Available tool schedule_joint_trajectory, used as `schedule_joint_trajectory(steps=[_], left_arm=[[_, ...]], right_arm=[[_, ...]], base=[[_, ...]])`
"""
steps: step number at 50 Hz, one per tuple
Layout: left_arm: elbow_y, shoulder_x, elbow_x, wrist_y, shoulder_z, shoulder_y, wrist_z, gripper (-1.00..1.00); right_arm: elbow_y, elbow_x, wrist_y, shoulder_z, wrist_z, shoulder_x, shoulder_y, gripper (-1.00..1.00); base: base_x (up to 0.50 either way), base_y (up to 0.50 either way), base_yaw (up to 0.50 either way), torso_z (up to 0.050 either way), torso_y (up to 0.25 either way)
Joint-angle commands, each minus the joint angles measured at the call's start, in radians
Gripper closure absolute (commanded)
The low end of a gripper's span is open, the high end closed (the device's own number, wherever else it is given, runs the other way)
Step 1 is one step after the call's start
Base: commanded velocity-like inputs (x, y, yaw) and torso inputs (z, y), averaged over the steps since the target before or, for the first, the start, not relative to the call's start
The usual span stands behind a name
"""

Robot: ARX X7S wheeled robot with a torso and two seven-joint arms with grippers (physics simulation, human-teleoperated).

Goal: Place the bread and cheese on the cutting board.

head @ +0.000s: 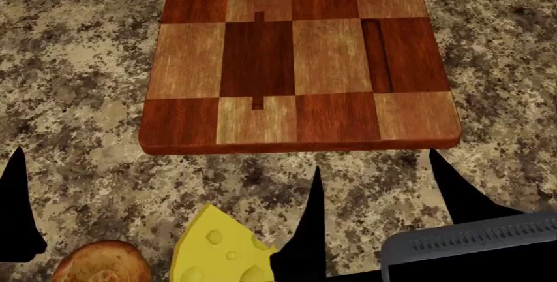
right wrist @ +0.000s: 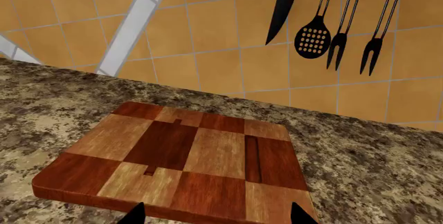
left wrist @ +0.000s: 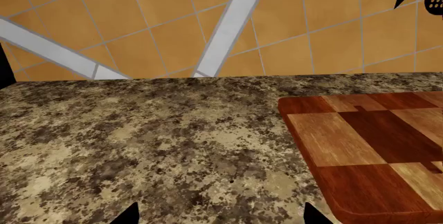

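The checkered wooden cutting board [head: 301, 66] lies flat on the counter and carries nothing; it also shows in the left wrist view [left wrist: 374, 151] and the right wrist view [right wrist: 180, 156]. The yellow cheese [head: 218, 249] and the round bread [head: 100, 262] sit on the counter in front of the board, at the head view's lower edge. My right gripper [head: 379, 194] is open and empty just before the board's near edge, to the right of the cheese; its tips show in the right wrist view [right wrist: 218, 216]. My left gripper [left wrist: 221, 216] is open and empty over bare counter left of the board.
The counter [head: 78, 119] is speckled granite with an orange tiled wall [right wrist: 207, 42] behind it. A knife [right wrist: 282, 11], a slotted spoon [right wrist: 313, 35] and forks [right wrist: 374, 37] hang on the wall beyond the board's right side.
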State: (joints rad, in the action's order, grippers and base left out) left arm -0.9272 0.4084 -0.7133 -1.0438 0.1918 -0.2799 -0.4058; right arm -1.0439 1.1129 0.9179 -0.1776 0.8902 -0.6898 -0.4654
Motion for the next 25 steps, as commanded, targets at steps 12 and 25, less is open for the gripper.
schedule_joint_trajectory(steps=[12,25], left_arm=[[-0.044,0.001,-0.118,-0.081,0.093,-0.040,-0.071,-1.00],[-0.032,0.015,-0.143,-0.097,0.129,-0.037,-0.106,-1.00]], right_arm=[[0.024,1.140,-0.076,-0.279,0.199,-0.401,-0.801,-1.00],[0.245,1.278,0.207,-0.640,0.273,-0.175,-1.015,-1.00]], base=[[0.00,0.00,0.00,0.000,0.000],[0.00,0.00,0.00,0.000,0.000]])
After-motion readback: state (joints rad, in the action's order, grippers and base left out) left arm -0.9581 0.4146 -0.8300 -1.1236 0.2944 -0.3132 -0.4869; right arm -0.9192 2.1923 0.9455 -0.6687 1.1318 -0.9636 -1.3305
